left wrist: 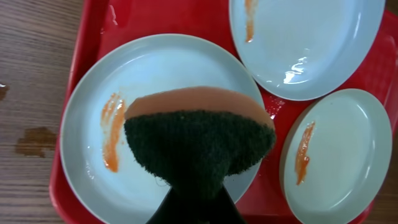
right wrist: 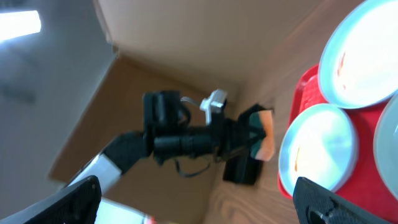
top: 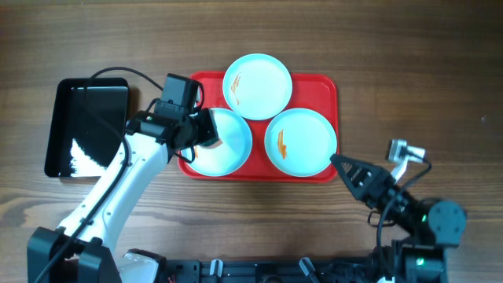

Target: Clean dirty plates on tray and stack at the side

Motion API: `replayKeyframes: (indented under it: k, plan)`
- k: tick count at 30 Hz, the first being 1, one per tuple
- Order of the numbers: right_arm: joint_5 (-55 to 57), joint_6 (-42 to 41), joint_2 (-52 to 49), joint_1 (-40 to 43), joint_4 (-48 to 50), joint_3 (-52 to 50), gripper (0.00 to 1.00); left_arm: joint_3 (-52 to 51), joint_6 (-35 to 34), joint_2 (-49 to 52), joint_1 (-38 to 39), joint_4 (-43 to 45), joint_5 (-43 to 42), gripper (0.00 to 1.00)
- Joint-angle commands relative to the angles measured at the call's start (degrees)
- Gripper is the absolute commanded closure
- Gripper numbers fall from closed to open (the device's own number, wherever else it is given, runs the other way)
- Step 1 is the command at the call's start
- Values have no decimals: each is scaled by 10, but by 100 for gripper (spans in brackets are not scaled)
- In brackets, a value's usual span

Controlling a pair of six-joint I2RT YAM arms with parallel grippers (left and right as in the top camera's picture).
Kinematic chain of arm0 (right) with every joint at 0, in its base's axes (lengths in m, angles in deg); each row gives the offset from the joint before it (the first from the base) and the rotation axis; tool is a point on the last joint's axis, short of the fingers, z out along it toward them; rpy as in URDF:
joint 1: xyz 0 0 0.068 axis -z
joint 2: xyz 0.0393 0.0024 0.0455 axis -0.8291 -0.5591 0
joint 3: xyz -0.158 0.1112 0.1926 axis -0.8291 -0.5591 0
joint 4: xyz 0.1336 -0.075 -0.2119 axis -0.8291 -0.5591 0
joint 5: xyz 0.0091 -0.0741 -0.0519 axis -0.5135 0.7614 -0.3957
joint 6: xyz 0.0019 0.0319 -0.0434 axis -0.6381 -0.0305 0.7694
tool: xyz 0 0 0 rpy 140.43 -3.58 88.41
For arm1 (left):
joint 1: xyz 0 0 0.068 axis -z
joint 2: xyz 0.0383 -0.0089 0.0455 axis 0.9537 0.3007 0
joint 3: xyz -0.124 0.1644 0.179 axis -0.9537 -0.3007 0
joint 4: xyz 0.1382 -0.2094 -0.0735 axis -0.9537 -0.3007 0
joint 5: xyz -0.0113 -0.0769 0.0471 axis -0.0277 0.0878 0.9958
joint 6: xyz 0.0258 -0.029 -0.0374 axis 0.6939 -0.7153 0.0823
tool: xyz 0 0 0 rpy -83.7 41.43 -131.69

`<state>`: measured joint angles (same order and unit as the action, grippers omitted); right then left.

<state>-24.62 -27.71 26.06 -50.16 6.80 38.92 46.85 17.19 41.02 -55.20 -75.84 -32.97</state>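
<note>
Three pale blue plates lie on the red tray point(top: 324, 85): one at the back point(top: 257, 85), one front left point(top: 232, 145), one front right point(top: 301, 141). Each shows an orange smear. My left gripper point(top: 206, 128) is shut on a sponge point(left wrist: 199, 140), dark green scouring side with an orange top. The sponge hangs over the front-left plate point(left wrist: 149, 68), beside its smear point(left wrist: 111, 130); whether it touches I cannot tell. My right gripper point(top: 339, 163) stands open just off the front-right plate's near right edge, its fingers point(right wrist: 68, 202) wide apart with nothing between them.
A smaller glossy black tray point(top: 59, 126) lies on the wooden table left of the red tray, with the left arm's cable arching above it. In the right wrist view a brown cardboard wall point(right wrist: 186, 43) stands beyond the table.
</note>
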Motion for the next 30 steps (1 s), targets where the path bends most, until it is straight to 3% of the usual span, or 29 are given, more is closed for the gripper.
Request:
replayKeyframes:
  k: [1, 6, 9, 11, 12, 15, 20, 27, 30]
  plan:
    - [-115, 156, -154, 1, -2, 120, 1, 2, -2, 5, -21, 0, 24, 95]
    - [-152, 240, -326, -30, -20, 245, 0, 2, -1, 5, -28, -12, 24, 95]
    - [-95, 289, -397, -68, -72, 301, 1, 2, -1, 5, -28, -20, 24, 95]
    - [-3, 337, -427, -100, -143, 332, 1, 2, -1, 5, -28, -20, 24, 94]
    - [111, 380, -446, -132, -223, 360, 1, 2, -1, 5, -28, -20, 24, 94]
    - [283, 419, -469, -191, -333, 408, 1, 2, -2, 5, -28, -20, 24, 93]
    - [438, 446, -517, -294, -445, 491, 0, 2, -1, 5, -28, -19, 24, 92]
    - [450, 419, -664, -357, -520, 570, 0, 2, -1, 5, -28, -20, 24, 85]
    - [427, 414, -722, -361, -511, 585, 0, 2, -1, 5, -28, -22, 24, 91]
